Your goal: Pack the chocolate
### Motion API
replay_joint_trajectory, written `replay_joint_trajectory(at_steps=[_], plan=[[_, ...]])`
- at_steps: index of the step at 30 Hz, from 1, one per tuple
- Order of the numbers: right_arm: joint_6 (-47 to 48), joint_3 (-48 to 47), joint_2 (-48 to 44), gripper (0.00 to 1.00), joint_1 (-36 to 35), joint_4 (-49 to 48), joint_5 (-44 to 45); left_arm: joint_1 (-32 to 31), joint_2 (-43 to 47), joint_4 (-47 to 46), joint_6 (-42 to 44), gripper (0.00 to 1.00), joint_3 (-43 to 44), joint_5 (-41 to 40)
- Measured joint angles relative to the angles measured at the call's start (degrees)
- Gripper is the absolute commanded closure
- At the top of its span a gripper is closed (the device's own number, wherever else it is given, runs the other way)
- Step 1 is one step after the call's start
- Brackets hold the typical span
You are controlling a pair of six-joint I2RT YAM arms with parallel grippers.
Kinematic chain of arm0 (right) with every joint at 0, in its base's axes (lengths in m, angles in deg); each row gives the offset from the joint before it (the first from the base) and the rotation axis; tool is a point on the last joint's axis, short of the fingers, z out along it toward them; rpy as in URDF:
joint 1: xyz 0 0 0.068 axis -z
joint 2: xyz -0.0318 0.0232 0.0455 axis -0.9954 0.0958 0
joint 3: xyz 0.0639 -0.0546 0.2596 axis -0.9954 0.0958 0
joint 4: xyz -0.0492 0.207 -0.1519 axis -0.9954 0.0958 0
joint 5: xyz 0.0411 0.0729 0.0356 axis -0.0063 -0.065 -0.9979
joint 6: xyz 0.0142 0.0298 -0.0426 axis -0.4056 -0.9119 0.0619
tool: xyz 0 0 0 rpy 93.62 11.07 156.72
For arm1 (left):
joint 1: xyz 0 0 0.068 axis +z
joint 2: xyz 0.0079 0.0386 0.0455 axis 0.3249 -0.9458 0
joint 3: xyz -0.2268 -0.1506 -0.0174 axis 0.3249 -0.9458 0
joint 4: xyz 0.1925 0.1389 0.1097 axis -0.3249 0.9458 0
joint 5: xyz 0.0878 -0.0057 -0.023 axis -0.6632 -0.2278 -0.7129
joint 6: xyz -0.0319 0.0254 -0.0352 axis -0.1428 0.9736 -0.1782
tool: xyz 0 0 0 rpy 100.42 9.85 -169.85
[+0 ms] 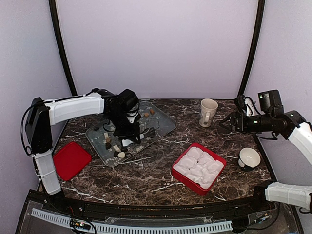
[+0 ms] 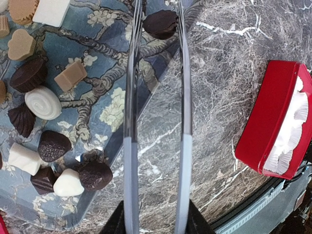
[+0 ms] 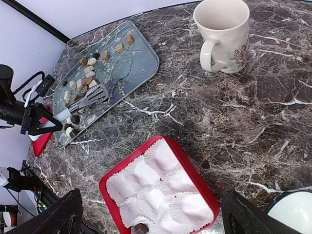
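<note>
Here the left gripper [image 2: 156,220] clamps tongs [image 2: 130,97] flanking a dark chocolate [image 2: 161,23] on the floral tray [image 2: 97,58]; the right gripper [image 1: 225,123], fingers spread, hangs near the mug [image 1: 208,112].

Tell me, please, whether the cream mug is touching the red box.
Apart: the top view shows bare marble tabletop between the mug and the red box.

Tongs [image 3: 92,96], cream mug [image 1: 208,112], white bowl [image 1: 249,157], red lid [image 1: 71,160]
</note>
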Motion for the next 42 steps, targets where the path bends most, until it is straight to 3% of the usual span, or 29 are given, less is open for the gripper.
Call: replay_joint_trajectory(at_steps=[10,27,34,42], plan=[[-0.5,0.2,-0.9,0.0,0.0,-0.2,0.1,-1.5,1.0,-0.5,4.6,0.77,2.5,2.5],[-2.1,0.8,-0.6,0.0,0.0,-3.0,-0.7,-19.5,4.5,-3.2,16.7,0.78,5.0,8.6],[-2.9,1.0,-0.4,0.0,0.0,-3.0,-0.9,-24.7,-2.6,-1.9,21.7,0.78,13.0,7.8],[-3.0,1.0,-0.4,0.0,0.1,-2.8,-1.0,-27.2,-9.5,-1.0,24.3,0.77,13.5,8.3]])
